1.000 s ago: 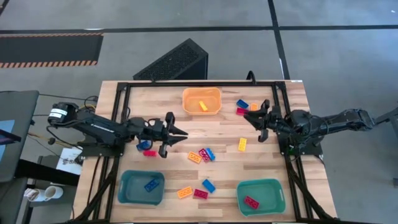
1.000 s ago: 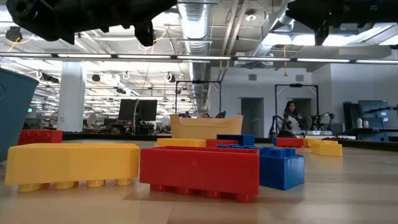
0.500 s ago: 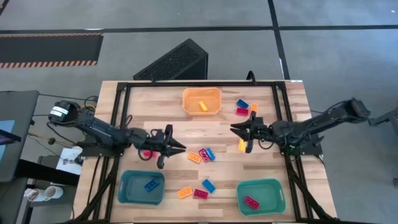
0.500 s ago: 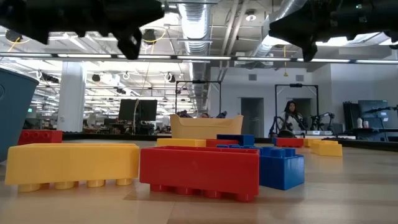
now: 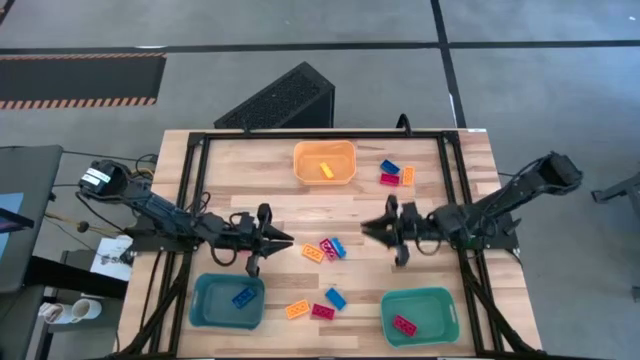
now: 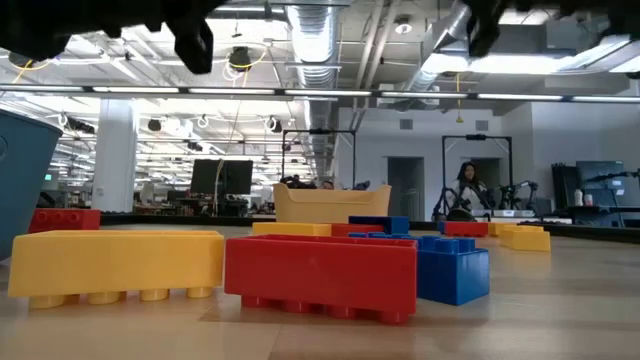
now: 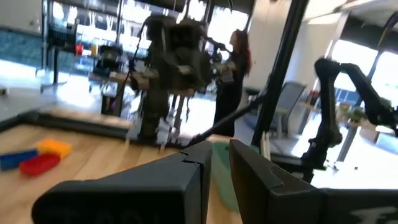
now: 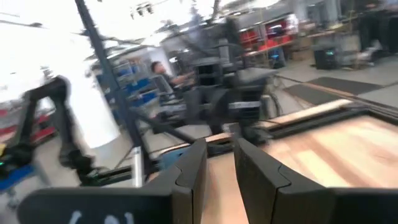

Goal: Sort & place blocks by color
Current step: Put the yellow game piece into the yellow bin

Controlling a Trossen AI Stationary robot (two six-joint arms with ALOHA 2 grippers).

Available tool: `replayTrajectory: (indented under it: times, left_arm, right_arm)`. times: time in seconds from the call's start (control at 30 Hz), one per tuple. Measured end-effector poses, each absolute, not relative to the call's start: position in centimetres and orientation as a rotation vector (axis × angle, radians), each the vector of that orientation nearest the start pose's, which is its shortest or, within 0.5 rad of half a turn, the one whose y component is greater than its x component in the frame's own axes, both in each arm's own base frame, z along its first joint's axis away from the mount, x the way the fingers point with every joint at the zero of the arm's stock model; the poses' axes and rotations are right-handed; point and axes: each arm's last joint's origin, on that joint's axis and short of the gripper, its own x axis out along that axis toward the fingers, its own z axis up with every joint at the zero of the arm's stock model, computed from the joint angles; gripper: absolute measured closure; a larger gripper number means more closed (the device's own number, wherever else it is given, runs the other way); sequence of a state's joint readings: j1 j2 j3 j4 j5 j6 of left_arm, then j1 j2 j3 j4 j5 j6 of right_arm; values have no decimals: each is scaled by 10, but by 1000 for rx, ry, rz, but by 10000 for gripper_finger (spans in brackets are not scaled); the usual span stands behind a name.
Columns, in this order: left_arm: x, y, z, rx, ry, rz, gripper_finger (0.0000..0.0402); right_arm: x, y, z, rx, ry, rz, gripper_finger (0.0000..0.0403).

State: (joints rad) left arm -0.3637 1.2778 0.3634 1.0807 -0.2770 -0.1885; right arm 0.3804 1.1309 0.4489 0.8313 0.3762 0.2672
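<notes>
2 dark arms reach toward each other over the middle of the wooden table [image 5: 270, 195]. The left gripper [image 5: 283, 240] hangs above the boards, just left of a small cluster of blocks [image 5: 326, 249] in orange, red and blue; its wrist view shows the fingers [image 7: 186, 177] close together, with only a narrow gap and nothing held between them. The right gripper [image 5: 369, 227] points at the same cluster from the other side, and its fingers [image 8: 189, 171] also stand narrow and empty. 3 more blocks [image 5: 311, 306] lie near the front edge, between the 2 teal bins. The left teal bin [image 5: 205, 310] holds 1 blue block [image 5: 243, 297], and the right teal bin [image 5: 440, 325] holds 1 red block [image 5: 404, 325]. The orange bin [image 5: 305, 172] at the far side holds 1 yellow block [image 5: 326, 171]. 3 blocks [image 5: 393, 173] in blue, red and orange lie just beside this bin, on its right. In the low view a person [image 6: 466, 188] shows far behind the table.
</notes>
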Motion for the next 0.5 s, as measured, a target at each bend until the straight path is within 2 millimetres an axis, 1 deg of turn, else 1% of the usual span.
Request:
replayTrajectory:
  times: [0.13,0.27,0.37,0.43,0.5]
  left_arm:
    - [221,-76,223,-255,-231,-112,357]
    - [219,-80,224,-283,-236,-153,357]
    - [217,-86,223,-294,-225,-181,357]
    - [215,-90,223,-298,-222,-199,357]
    - [213,-94,223,-293,-220,-201,357]
  right_arm:
    - [226,105,265,282,-99,-1,295]
    - [231,132,273,257,-42,-12,295]
    - [236,148,275,235,-16,-23,295]
    - [244,154,273,217,1,-32,295]
    - [253,158,268,161,25,-45,295]
